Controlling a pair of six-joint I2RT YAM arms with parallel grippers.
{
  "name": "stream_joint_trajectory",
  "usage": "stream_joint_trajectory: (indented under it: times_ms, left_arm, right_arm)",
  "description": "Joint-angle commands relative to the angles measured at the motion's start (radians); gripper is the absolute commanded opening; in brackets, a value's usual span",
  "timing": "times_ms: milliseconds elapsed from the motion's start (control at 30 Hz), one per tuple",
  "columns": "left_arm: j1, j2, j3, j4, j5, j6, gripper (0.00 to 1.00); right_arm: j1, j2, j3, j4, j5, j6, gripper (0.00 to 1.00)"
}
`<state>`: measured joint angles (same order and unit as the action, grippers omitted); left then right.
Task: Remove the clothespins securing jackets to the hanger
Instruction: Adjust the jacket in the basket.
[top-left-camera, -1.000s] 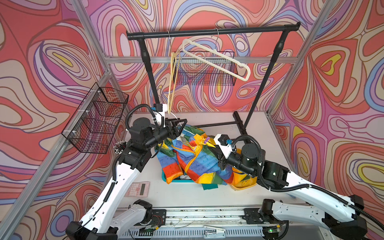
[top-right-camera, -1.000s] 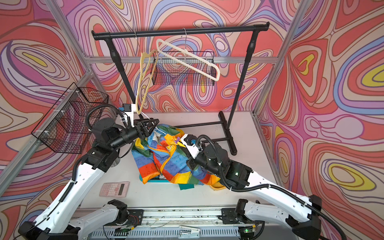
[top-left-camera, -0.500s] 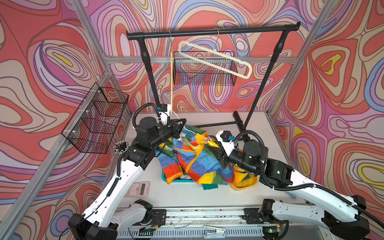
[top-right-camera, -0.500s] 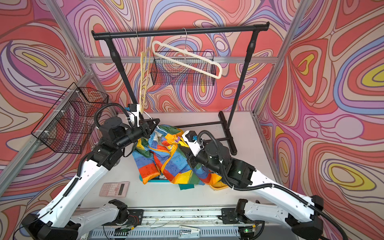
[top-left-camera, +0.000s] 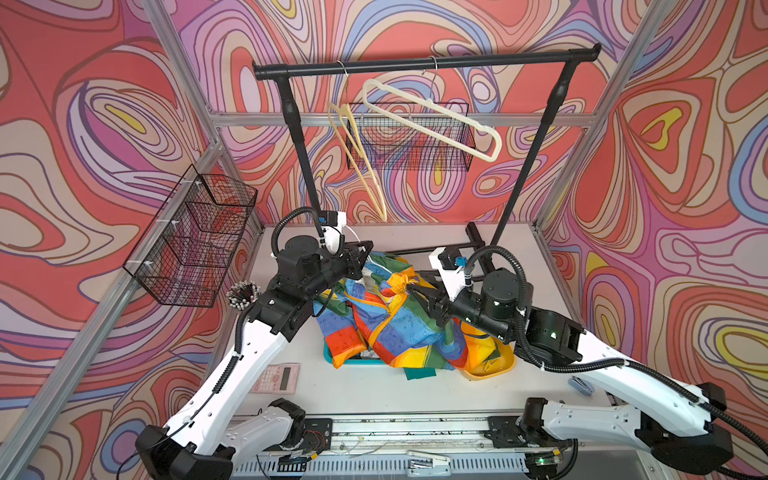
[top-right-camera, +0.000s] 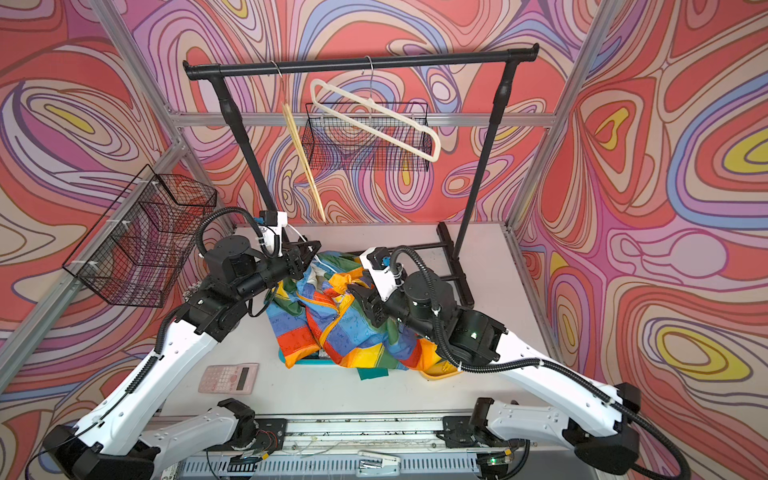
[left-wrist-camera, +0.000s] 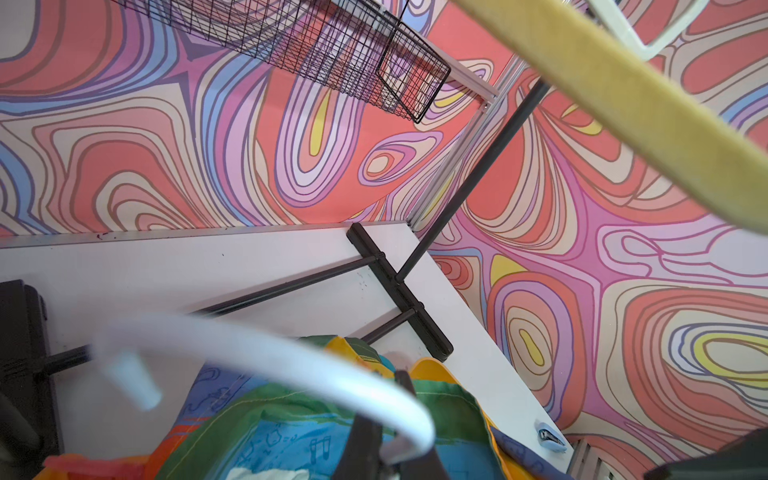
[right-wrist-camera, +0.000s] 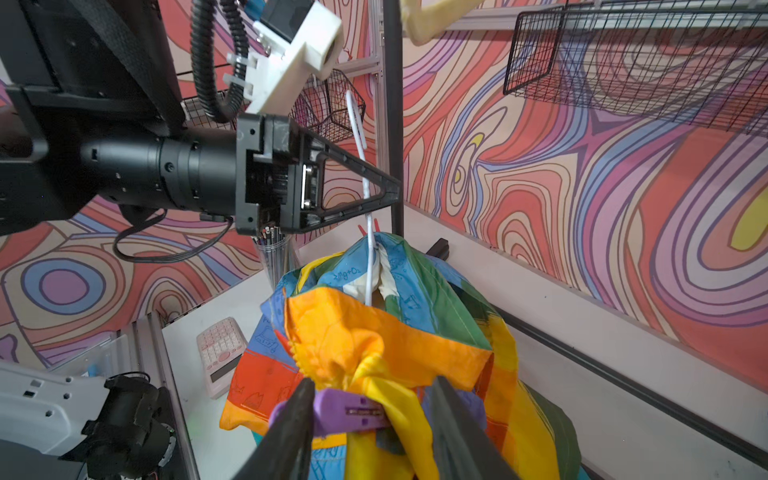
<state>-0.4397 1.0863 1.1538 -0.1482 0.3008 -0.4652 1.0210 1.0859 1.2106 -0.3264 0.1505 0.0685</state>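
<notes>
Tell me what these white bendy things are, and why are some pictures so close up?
They are robot arms: a left arm and a right arm, at a table. Two pictures look down from above; two come from little cameras on the arms' wrists. On the table are a pink calculator and a yellow bowl. The left gripper is pinched shut on a white hanger that goes into a rainbow jacket. The right gripper is open, its fingers either side of a purple clothespin clipped on the jacket.
</notes>
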Motion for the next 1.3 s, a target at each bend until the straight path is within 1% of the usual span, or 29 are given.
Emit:
stream_joint_trajectory:
  times_ms: [0, 133, 267, 333, 533, 733, 833, 967, 1133, 1267]
  left_arm:
    - [-0.006, 0.000, 0.054, -0.045, -0.036, -0.014, 0.00]
    - [-0.005, 0.025, 0.086, -0.084, -0.045, -0.007, 0.00]
    - [-0.007, 0.036, 0.109, -0.107, -0.069, -0.002, 0.00]
    - [-0.007, 0.047, 0.128, -0.153, -0.079, -0.001, 0.00]
    - [-0.005, 0.090, 0.170, -0.192, -0.059, -0.016, 0.00]
    - [-0.006, 0.090, 0.171, -0.192, -0.067, -0.022, 0.00]
    - [-0.005, 0.087, 0.182, -0.211, -0.079, -0.014, 0.00]
    - [-0.006, 0.093, 0.204, -0.227, -0.082, -0.006, 0.00]
    - [-0.006, 0.100, 0.214, -0.233, -0.086, -0.001, 0.00]
    - [-0.005, 0.110, 0.227, -0.245, -0.086, 0.000, 0.00]
  right_arm:
    - [0.019, 0.000, 0.010, 0.021, 0.022, -0.022, 0.46]
    - [0.030, 0.005, 0.012, 0.023, 0.060, -0.044, 0.47]
    - [0.032, -0.040, 0.007, 0.017, 0.101, -0.071, 0.48]
    - [0.033, -0.064, 0.004, 0.003, 0.101, -0.096, 0.48]
    - [0.039, -0.069, 0.000, -0.049, 0.108, -0.202, 0.48]
    - [0.048, -0.019, 0.012, -0.072, 0.100, -0.239, 0.49]
    - [0.048, -0.024, 0.010, -0.111, 0.097, -0.246, 0.54]
    - [0.048, -0.100, -0.019, -0.210, 0.083, -0.202, 0.60]
    - [0.047, -0.258, -0.144, -0.282, 0.086, -0.085, 0.64]
    - [0.048, -0.287, -0.219, -0.340, 0.056, 0.000, 0.65]
